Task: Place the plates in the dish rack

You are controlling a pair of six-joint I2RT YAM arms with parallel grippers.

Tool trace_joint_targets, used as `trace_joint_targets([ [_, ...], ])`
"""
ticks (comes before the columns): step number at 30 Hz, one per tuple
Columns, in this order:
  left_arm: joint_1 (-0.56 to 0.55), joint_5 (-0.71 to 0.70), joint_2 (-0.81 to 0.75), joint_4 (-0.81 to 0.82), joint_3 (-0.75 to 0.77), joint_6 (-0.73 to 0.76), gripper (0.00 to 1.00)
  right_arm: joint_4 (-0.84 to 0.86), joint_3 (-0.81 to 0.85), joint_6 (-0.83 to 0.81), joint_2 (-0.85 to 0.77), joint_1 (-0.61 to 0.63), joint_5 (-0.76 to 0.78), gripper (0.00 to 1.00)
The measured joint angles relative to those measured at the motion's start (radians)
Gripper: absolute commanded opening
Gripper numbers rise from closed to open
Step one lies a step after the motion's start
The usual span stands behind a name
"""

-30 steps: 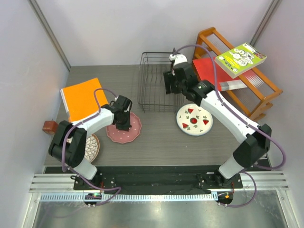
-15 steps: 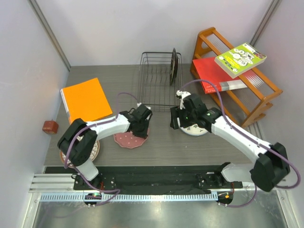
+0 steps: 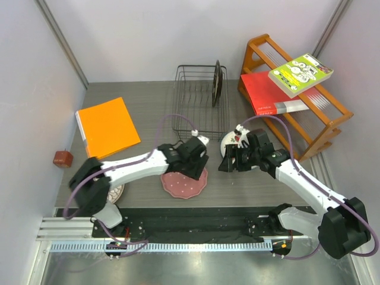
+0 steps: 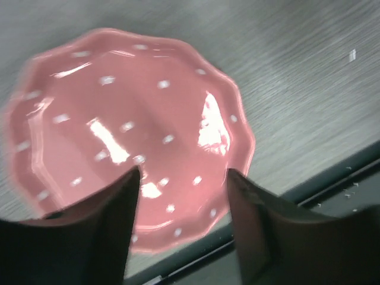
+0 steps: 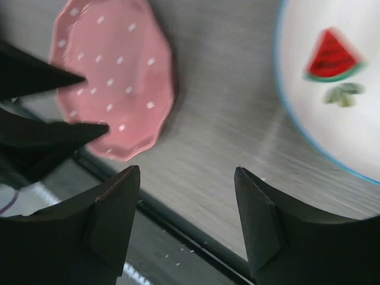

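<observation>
1. Dish rack: black wire basket at the back of the grey table. One dark-rimmed plate stands on edge in its right-hand part.
2. Pink scalloped plate: lies flat, face up, close to the table's front edge, outside the rack.
3. Left gripper: over the far part of the pink plate. In the wrist view its fingers are spread wide with the plate's dotted surface showing between them. It grips nothing, and whether the tips touch the plate cannot be told.
4. White plate with watermelon motifs: flat on the table in front of the rack's right corner, largely hidden by the right arm in the overhead view.
5. Right gripper: between the pink plate and the white plate, over bare table. Its fingers are wide apart and empty.
6. Brown-rimmed plate: flat at the front left, partly under the left arm's lower link, well apart from the rack.
7. Other items: an orange-covered book on the left, a small red-brown block by the left wall, and an orange wooden shelf at the right carrying a red book and a green-covered book.
</observation>
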Motion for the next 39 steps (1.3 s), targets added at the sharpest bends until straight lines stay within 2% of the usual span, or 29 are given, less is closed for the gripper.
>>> trace_joint_targets([
  [1,0.013,-0.002,-0.05,-0.006,-0.017,0.007,0.76,0.024,-0.025,0.013,0.0,0.0,-0.043,0.66],
  [3,0.041,-0.006,-0.188,-0.007,-0.075,0.001,0.79,0.079,-0.083,0.047,0.005,0.0,-0.125,0.66],
  [6,0.115,-0.006,-0.407,0.001,-0.179,-0.035,0.78,0.183,-0.167,0.117,0.035,0.005,-0.22,0.67],
  [8,0.201,0.044,-0.475,0.009,-0.241,-0.059,0.77,0.239,-0.203,0.155,0.059,0.006,-0.251,0.68],
  [11,0.404,0.128,-0.48,0.028,-0.338,-0.095,0.74,0.338,-0.241,0.216,0.105,0.007,-0.28,0.69],
  [13,0.495,0.174,-0.46,0.041,-0.406,-0.117,0.72,0.399,-0.259,0.253,0.135,0.007,-0.29,0.7],
  [20,0.537,0.319,-0.459,0.098,-0.546,-0.196,0.69,0.58,-0.299,0.364,0.25,0.026,-0.297,0.75],
  [23,0.555,0.358,-0.454,0.157,-0.575,-0.226,0.63,0.655,-0.299,0.405,0.314,0.05,-0.31,0.75],
  [26,0.569,0.397,-0.422,0.224,-0.605,-0.267,0.52,0.742,-0.29,0.456,0.376,0.067,-0.332,0.72],
  [29,0.587,0.434,-0.386,0.274,-0.621,-0.3,0.36,0.835,-0.261,0.522,0.474,0.073,-0.372,0.71],
  [32,0.603,0.459,-0.345,0.318,-0.625,-0.327,0.27,0.908,-0.241,0.571,0.541,0.074,-0.402,0.7],
  [34,0.616,0.469,-0.328,0.327,-0.625,-0.333,0.14,0.938,-0.235,0.595,0.571,0.073,-0.423,0.7],
  [35,0.627,0.466,-0.324,0.33,-0.627,-0.332,0.02,0.954,-0.235,0.605,0.581,0.072,-0.43,0.7],
  [39,0.649,0.48,-0.319,0.346,-0.633,-0.336,0.0,1.001,-0.235,0.631,0.609,0.071,-0.448,0.7],
])
